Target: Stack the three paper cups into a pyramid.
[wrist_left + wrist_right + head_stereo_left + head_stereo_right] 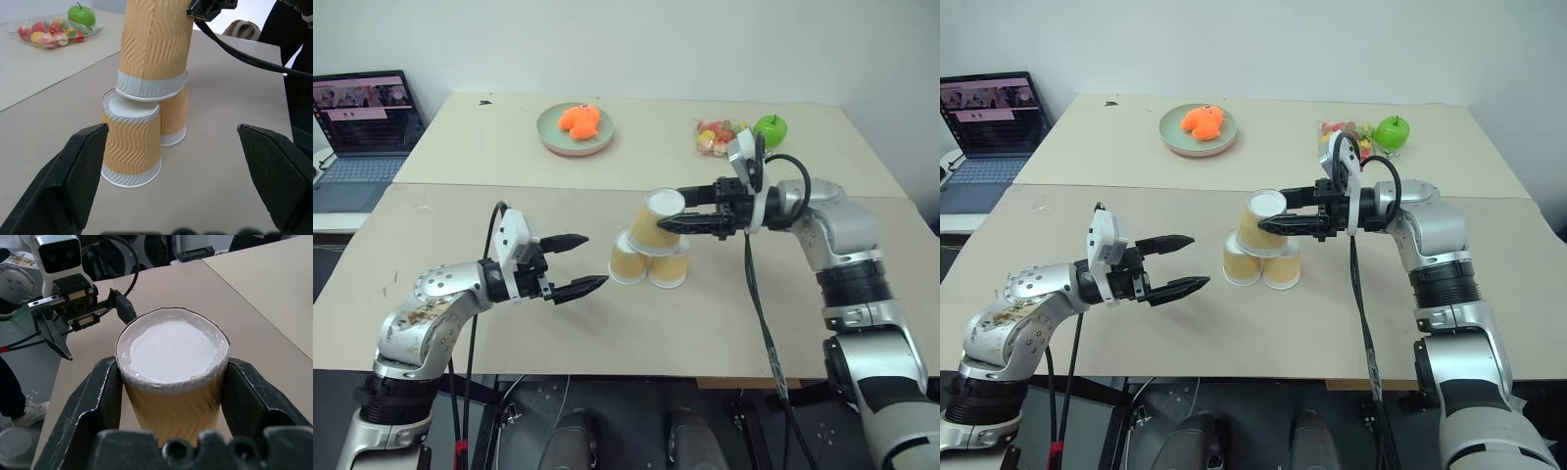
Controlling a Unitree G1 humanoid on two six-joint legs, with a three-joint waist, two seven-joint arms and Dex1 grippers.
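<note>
Paper cups: three. Two base cups [628, 258] [670, 264] touching on the table [783, 313]; top cup [658, 220] tilted between right gripper [672, 221] fingers, grasp uncertain. Left gripper [583, 262] spread wide, empty, bare table between it and the stack.

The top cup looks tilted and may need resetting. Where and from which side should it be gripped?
Grip the top cup across its ribbed side wall, coming level from the robot's right, where the right gripper is. The wall tapers, and the two bottom cups block a lower approach.

Left gripper [579, 264] level, fingers spread wide, empty. Right gripper [672, 216] level, pointing left, fingers flanking cup.
</note>
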